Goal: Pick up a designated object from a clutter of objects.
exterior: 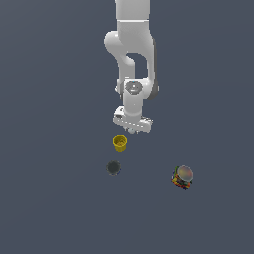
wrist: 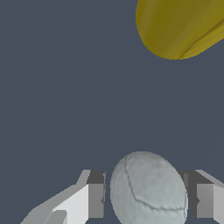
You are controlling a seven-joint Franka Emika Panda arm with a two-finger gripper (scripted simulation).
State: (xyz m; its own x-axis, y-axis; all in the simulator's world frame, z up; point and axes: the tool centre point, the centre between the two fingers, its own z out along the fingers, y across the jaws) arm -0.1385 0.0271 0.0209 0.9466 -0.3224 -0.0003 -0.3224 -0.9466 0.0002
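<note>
The whitish-grey ball (wrist: 148, 192) fills the space between my gripper's two fingers in the wrist view. My gripper (wrist: 146, 197) is open around it. A thin gap shows between the ball and one finger pad (wrist: 96, 194), and the other pad (wrist: 197, 199) sits right at the ball's edge. In the exterior view the gripper (exterior: 132, 130) is low over the ground, just behind the yellow cup (exterior: 119, 143), and it hides the ball. The cup's rounded side also shows in the wrist view (wrist: 179, 26).
A dark grey round disc (exterior: 114, 167) lies in front of the cup. A multicoloured can-like object with a shiny top (exterior: 182, 176) lies toward the exterior view's right. The ground is a plain dark grey surface (exterior: 49, 198).
</note>
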